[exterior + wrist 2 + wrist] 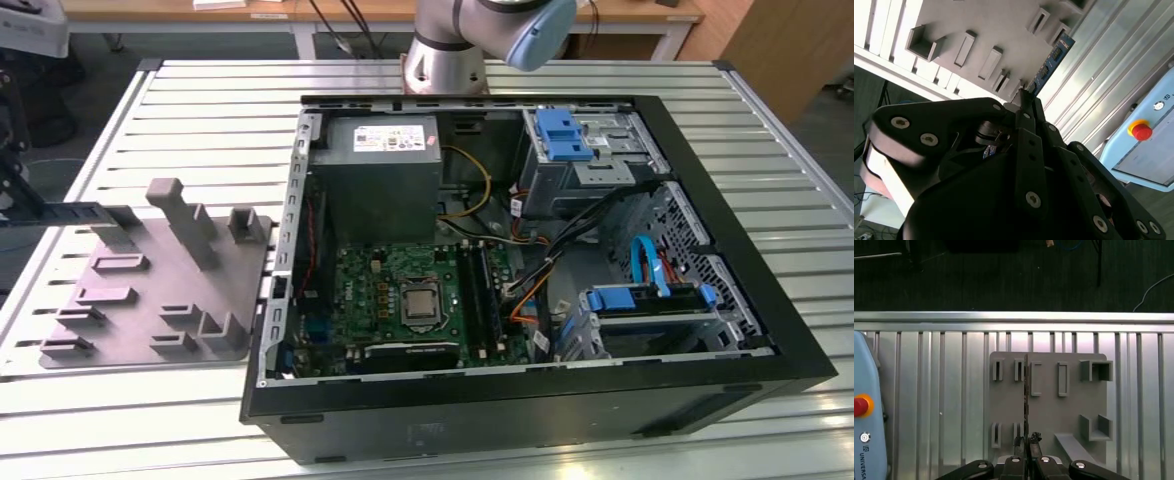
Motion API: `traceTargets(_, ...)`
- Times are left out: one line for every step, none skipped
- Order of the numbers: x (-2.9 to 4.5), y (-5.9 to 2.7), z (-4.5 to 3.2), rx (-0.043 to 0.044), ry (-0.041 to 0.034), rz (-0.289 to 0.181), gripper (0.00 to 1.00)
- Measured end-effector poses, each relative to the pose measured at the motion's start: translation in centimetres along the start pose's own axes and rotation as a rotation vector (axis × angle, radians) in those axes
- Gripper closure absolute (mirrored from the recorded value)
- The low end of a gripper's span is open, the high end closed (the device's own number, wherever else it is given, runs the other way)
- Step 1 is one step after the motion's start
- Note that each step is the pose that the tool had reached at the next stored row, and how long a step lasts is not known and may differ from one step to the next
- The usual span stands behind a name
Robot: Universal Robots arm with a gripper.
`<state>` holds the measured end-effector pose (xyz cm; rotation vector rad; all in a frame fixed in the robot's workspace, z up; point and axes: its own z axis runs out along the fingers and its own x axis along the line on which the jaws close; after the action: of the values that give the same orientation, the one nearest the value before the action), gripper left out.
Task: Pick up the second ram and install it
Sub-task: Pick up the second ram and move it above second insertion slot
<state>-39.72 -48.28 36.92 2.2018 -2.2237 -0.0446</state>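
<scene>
**End effector** (pixel 1027 441) clenched on one end of the ram stick (pixel 1053 61). The stick projects straight out past the fingertips and appears edge-on in the first wrist view. Beyond the stick's free end lies the grey slotted holder (pixel 1069 405) on the ribbed metal worktop (pixel 944 390). In the exterior view the open computer case (pixel 534 410) stands just beside that holder.
</scene>
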Motion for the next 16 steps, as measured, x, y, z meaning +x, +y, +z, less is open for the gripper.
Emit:
traceTargets(0.00,0.01,-0.22,0.0000,0.0000,0.000,0.86)
traceTargets(0.00,0.01,-0.44,-0.0001,0.0001,0.000,0.86)
traceTargets(-0.01,0.02,-0.66,-0.0001,0.0001,0.000,0.86)
traceTargets(-0.01,0.02,-0.86,-0.0001,0.0001,0.000,0.86)
traceTargets(-0.01,0.03,-1.06,-0.0001,0.0001,0.000,0.86)
traceTargets(-0.01,0.04,-1.26,0.0000,0.0000,0.000,0.86)
traceTargets(-0.02,0.04,-1.46,0.0000,0.0001,0.000,0.86)
traceTargets(-0.02,0.05,-1.65,0.0000,0.0000,0.000,0.86)
traceTargets(-0.02,0.05,-1.86,-0.0001,0.0001,0.000,0.86)
traceTargets(-0.02,0.06,-2.07,-0.0001,0.0001,0.000,0.86)
traceTargets(-0.02,0.06,-2.28,-0.0001,0.0001,0.000,0.86)
traceTargets(-0.03,0.07,-2.50,0.0000,0.0001,0.000,0.86)
traceTargets(-0.03,0.08,-2.75,-0.0001,0.0001,0.000,0.86)
traceTargets(-0.04,0.09,-3.01,-0.0001,0.0000,0.000,0.86)
traceTargets(-0.04,0.09,-3.24,-0.0001,0.0000,0.000,0.86)
traceTargets(-0.04,0.10,-3.48,-0.0001,-0.0001,0.000,0.86)
